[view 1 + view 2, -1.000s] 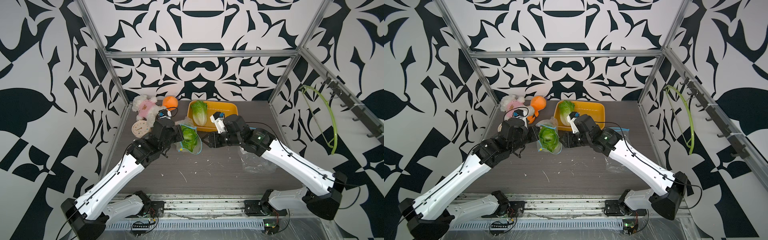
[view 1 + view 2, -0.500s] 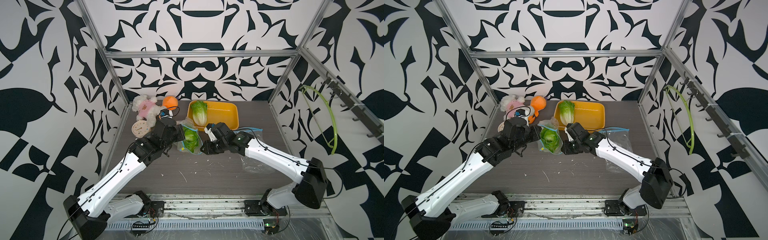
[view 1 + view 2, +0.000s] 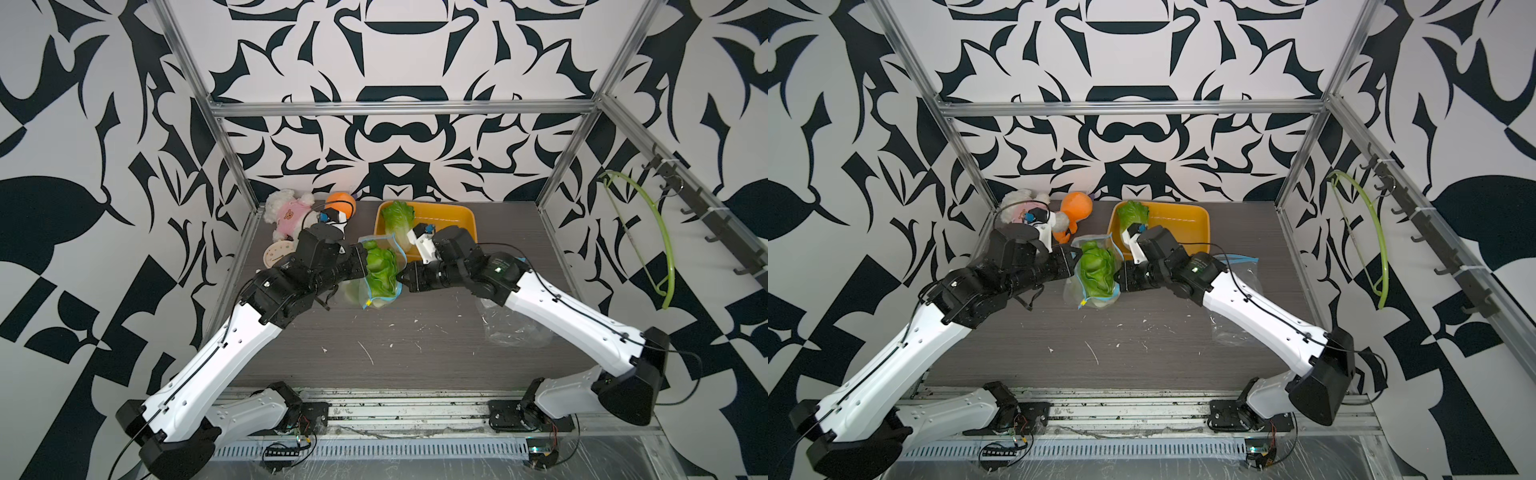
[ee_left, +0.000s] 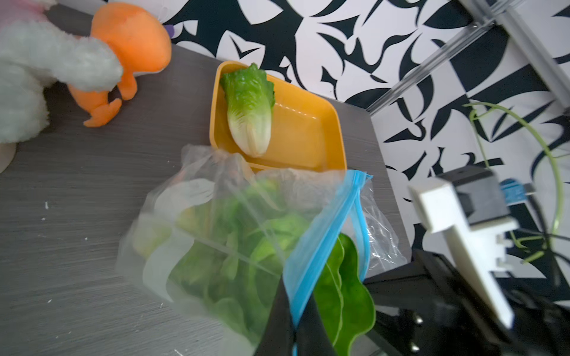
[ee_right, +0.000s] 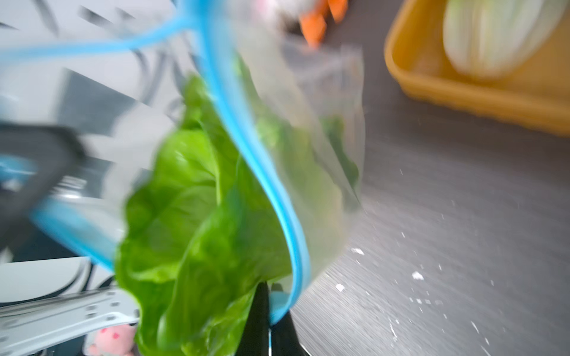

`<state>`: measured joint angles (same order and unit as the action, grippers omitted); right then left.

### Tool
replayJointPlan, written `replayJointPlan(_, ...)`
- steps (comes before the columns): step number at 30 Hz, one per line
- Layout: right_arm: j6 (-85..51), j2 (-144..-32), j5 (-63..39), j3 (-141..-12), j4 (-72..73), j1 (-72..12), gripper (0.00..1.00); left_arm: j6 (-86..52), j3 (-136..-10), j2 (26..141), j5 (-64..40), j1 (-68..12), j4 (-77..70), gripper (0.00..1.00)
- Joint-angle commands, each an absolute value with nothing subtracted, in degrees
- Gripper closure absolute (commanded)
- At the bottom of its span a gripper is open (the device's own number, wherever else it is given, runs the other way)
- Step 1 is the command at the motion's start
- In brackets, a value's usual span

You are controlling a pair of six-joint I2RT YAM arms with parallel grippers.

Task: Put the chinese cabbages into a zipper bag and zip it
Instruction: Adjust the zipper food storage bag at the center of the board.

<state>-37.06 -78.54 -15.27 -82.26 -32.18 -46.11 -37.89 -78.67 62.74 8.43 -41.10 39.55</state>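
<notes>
The left claw (image 4: 293, 320) is clamped on the blue rim of the zipper bag (image 4: 200, 215), and the right claw (image 5: 267, 308) pinches the opposite rim. The chinese cabbages (image 3: 1096, 270) sit inside the bag, between the two claws. Another cabbage (image 3: 397, 220) lies in the yellow tray (image 3: 449, 216) just behind.

The zipper bag (image 4: 216, 215) is thin clear plastic film, crinkly and shiny, with a smooth blue plastic zip strip (image 4: 322, 226) along the mouth. The bagged cabbage leaves (image 5: 191, 200) look like glossy moulded plastic, kinda waxy. The cabbage in the tray (image 4: 249, 108) is more ribbed and crinkled, and duller at the pale end. The tray (image 4: 308, 129) is smooth orange-yellow plastic with a soft sheen. The table (image 3: 415, 345) is matt, dark wood-grain. The white plush (image 4: 46, 67) is fluffy, the orange plush (image 4: 132, 40) is short smooth fleece. My arm shells (image 3: 232, 357) are smooth white plastic, and the frame bars (image 3: 399, 109) are brushed metal.
</notes>
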Motion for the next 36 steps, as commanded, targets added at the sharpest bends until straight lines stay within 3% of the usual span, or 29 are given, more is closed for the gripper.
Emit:
replayJointPlan(1, -39.7, -75.9, -18.9, -87.1, -32.7, -44.7, 1.00, -34.6, -81.5, 61.7, 7.2, -41.1, 43.9, 1.00)
replayJointPlan(4, -39.2, -78.8, -16.5, -89.9, -37.3, -44.6, 1.00, -34.1, -82.2, 63.4, 8.3, -41.0, 43.0, 1.00)
replayJointPlan(11, -43.7, -77.4, -14.8, -84.9, -32.1, -44.5, 1.00, -33.7, -81.6, 67.7, 8.2, -41.0, 40.5, 1.00)
replayJointPlan(15, -47.7, -77.3, -14.7, -79.6, -27.4, -42.9, 1.00, -32.4, -81.0, 67.9, 8.9, -41.0, 39.6, 0.71)
replayJointPlan(19, -48.6, -77.6, -13.2, -78.7, -25.4, -42.2, 1.00, -31.2, -80.5, 65.3, 12.3, -41.1, 39.9, 0.54)
replayJointPlan(24, -49.2, -78.1, -12.0, -78.2, -24.7, -40.9, 1.00, -27.3, -75.8, 58.0, 10.2, -41.2, 37.3, 0.50)
replayJointPlan(31, -49.9, -78.0, -10.1, -78.2, -23.2, -40.2, 1.00, -20.1, -58.6, 44.5, 1.9, -44.3, 25.2, 0.42)
replayJointPlan(36, -49.7, -78.7, -10.6, -78.4, -22.9, -39.9, 1.00, -14.0, -53.2, 46.2, -5.4, -44.7, 19.2, 0.38)
